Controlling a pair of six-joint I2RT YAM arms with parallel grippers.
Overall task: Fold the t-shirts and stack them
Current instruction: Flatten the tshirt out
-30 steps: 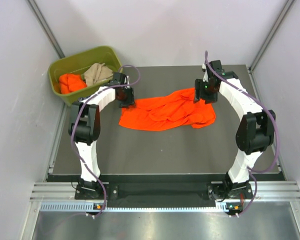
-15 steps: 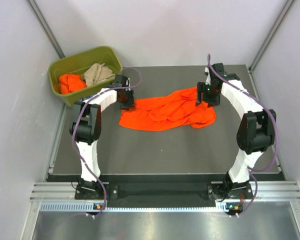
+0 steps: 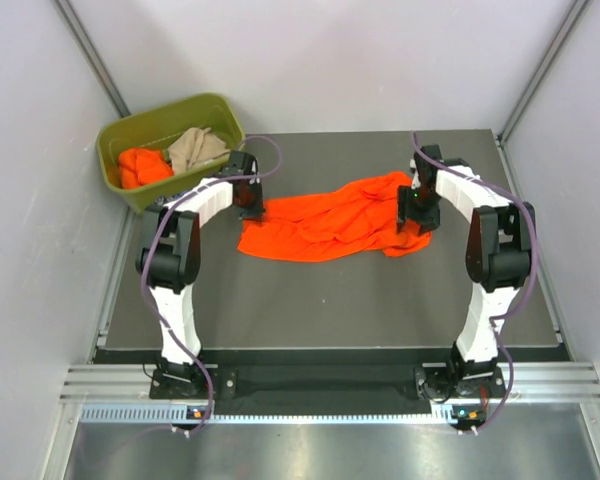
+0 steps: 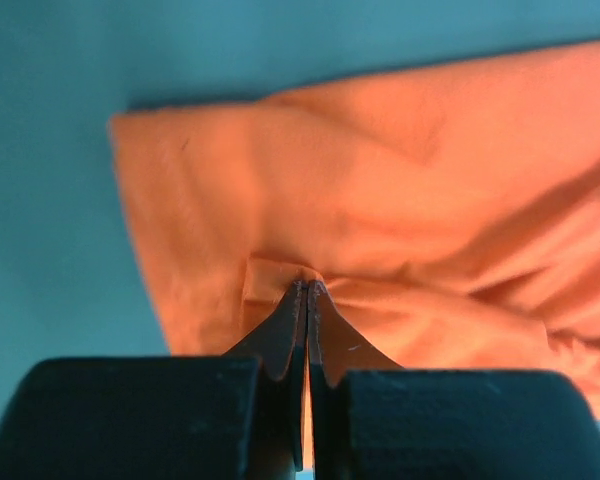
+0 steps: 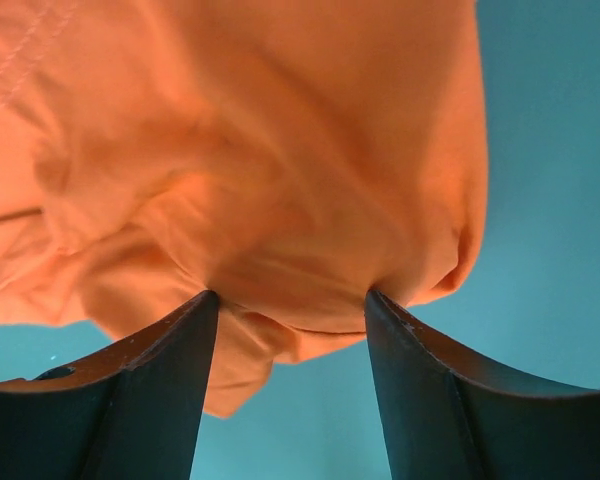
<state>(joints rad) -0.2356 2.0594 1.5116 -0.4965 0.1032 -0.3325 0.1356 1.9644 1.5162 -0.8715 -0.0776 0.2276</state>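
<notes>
A soft, bright orange cotton t-shirt [image 3: 325, 222] lies unfolded and rumpled across the middle of the matte dark grey worktop [image 3: 330, 300]. It forms a long, uneven band, creased in ridges, running from low on the left to higher on the right. The cloth is plain and unprinted, and a line of stitching shows in the right wrist view.

The left fingers [image 4: 307, 300] are pressed together on a small pinch of the shirt near its left edge, and the fabric puckers into fine folds around the tips. The right fingers [image 5: 195, 330] stand wide apart, tips down on the shirt's right end, with a soft bulge of cloth rising between them. Both white arms reach forward from their bases, elbows out, wrists bent steeply down over the two ends of the garment.

At the far left corner sits a smooth olive-green plastic bin [image 3: 160, 110]. It holds a bunched orange shirt [image 3: 142, 165] beside a crumpled beige-tan shirt [image 3: 193, 148].
</notes>
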